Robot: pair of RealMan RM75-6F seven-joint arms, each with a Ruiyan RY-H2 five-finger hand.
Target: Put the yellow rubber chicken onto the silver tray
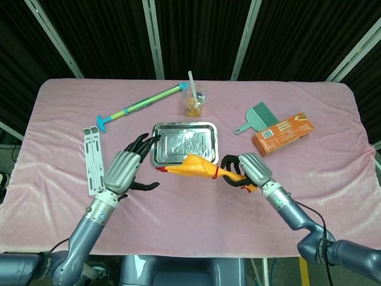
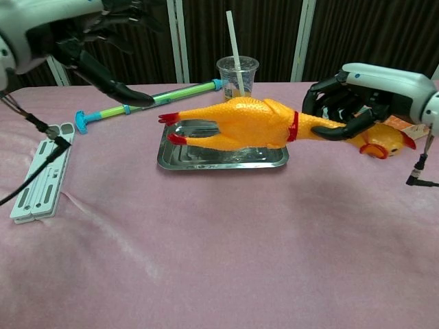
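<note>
Chest view shows the yellow rubber chicken [image 2: 250, 123] held in the air, its red feet over the silver tray [image 2: 221, 159] and its body clear of the metal; head view flattens this, so the chicken [image 1: 195, 167] merely seems to lie at the tray's [image 1: 161, 149] near edge. The right hand [image 2: 353, 103] grips the chicken's neck, fingers curled around it, and holds it alone. The left hand [image 1: 126, 171] is empty, fingers spread wide, off to the tray's left; chest view catches its pale casing and dark fingers [image 2: 103, 72] at the top corner. Beyond the tray stand a plastic cup [image 1: 194, 100] with a straw and a green stick [image 1: 140, 105]. A white folding stand [image 1: 94, 158] lies left; a green brush [image 1: 256, 117] and an orange box [image 1: 282, 133] lie right.
</note>
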